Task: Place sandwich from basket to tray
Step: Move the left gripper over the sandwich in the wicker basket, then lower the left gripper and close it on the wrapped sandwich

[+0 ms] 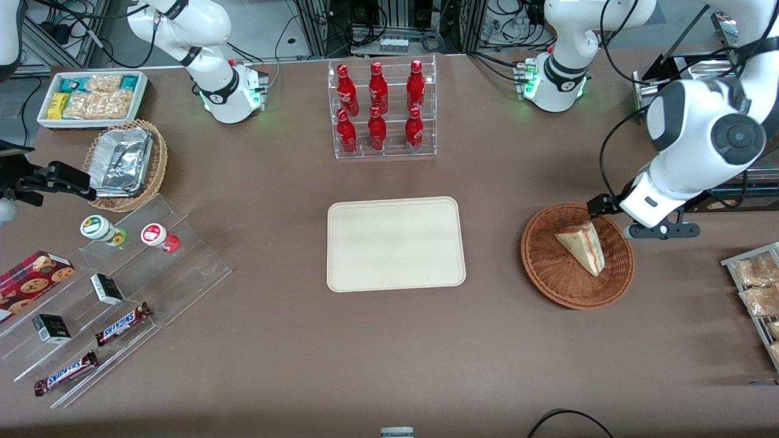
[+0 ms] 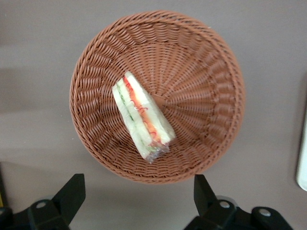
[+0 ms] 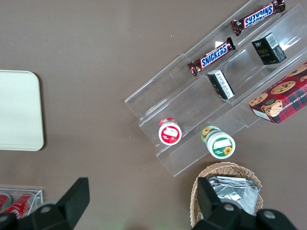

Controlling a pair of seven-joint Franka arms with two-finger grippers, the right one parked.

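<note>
The sandwich (image 1: 583,246) (image 2: 142,116), a wrapped wedge with red, green and cream layers showing on its edge, lies in the round reddish-brown wicker basket (image 1: 548,286) (image 2: 211,72). My gripper (image 1: 602,205) (image 2: 136,191) hangs open above the basket's rim, on the side farther from the front camera. Its black fingers (image 2: 72,191) stand wide apart with nothing between them, clear of the sandwich. The cream tray (image 1: 395,243) (image 2: 302,158) lies bare at the table's middle, beside the basket toward the parked arm's end.
A clear rack of red bottles (image 1: 380,109) stands farther from the camera than the tray. Toward the parked arm's end are an acrylic snack stand (image 1: 109,292), a tan basket with foil containers (image 1: 125,164) and a white bin (image 1: 91,97). Packets on a rack (image 1: 758,286) lie at the working arm's end.
</note>
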